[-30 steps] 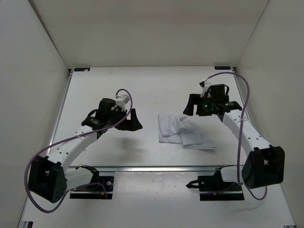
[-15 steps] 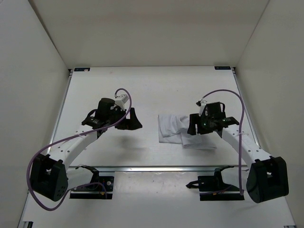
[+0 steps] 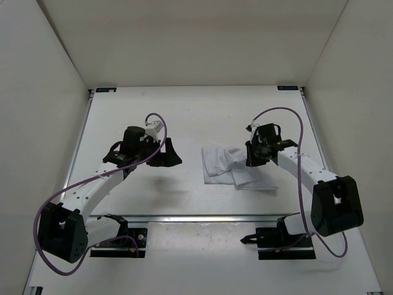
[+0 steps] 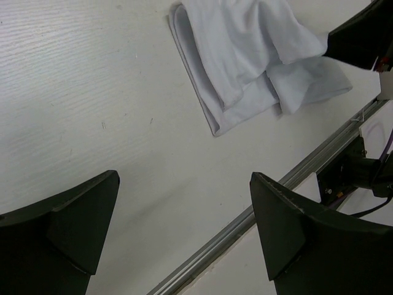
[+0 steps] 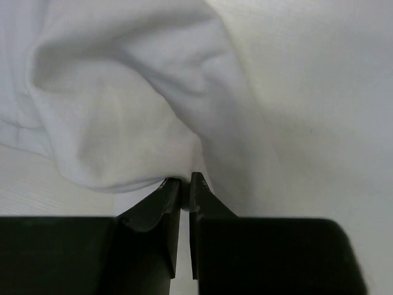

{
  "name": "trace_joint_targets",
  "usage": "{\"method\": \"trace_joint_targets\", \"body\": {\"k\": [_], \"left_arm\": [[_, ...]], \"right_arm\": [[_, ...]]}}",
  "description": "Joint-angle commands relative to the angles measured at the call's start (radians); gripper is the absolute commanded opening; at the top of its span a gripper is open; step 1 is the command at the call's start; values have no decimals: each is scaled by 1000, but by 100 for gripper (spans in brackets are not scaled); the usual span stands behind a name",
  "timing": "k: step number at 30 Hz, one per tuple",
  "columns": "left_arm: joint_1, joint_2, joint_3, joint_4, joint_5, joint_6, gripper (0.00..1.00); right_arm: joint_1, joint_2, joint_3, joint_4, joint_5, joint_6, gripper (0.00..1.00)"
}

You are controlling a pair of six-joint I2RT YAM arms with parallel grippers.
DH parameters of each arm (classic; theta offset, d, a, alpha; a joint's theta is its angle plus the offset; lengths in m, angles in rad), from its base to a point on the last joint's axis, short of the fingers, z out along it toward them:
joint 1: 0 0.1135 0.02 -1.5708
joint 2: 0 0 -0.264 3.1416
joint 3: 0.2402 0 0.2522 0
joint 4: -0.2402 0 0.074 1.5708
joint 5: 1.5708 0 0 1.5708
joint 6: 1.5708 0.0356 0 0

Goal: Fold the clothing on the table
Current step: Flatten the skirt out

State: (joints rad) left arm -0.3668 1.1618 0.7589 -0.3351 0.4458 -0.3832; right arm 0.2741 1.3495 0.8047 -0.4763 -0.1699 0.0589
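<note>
**While my black right gripper [image 5: 185, 181] bites, folding starts**

It is clamped on the thin, wrinkled white fabric clothing [image 3: 224, 163], right of centre on the matte white tabletop [image 3: 184, 110]; left gripper [image 4: 184, 209] gapes, well apart. Next, I reckon: lift, carry across.

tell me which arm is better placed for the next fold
Right. The right gripper is pinched shut on a fold of the clothing, probably ready to lift it. The left gripper hangs open over the table, apart from the clothing.
</note>
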Motion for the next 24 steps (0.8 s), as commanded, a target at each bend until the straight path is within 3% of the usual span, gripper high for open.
{"method": "trace_joint_targets", "body": {"k": [1, 2, 8, 10, 12, 14, 19, 24], "left_arm": [[17, -42, -12, 22, 22, 3, 99], [20, -42, -10, 24, 22, 12, 99], [46, -60, -7, 65, 19, -11, 99], [80, -85, -4, 80, -18, -26, 99], [97, -106, 3, 68, -41, -19, 98], [97, -109, 45, 36, -70, -3, 99], [123, -152, 76, 12, -88, -20, 99], [129, -235, 33, 2, -110, -37, 99]], "right_arm": [[28, 39, 238, 4, -19, -25, 0], [40, 63, 285, -10, -28, -30, 0], [198, 285, 1009, -217, -184, -39, 0], [267, 396, 1383, -303, -224, -1, 0], [286, 408, 1479, -276, -262, 41, 0], [278, 335, 1425, -172, -345, 91, 0], [166, 107, 896, 60, -304, 147, 0], [82, 22, 407, 54, -274, 122, 0]]}}
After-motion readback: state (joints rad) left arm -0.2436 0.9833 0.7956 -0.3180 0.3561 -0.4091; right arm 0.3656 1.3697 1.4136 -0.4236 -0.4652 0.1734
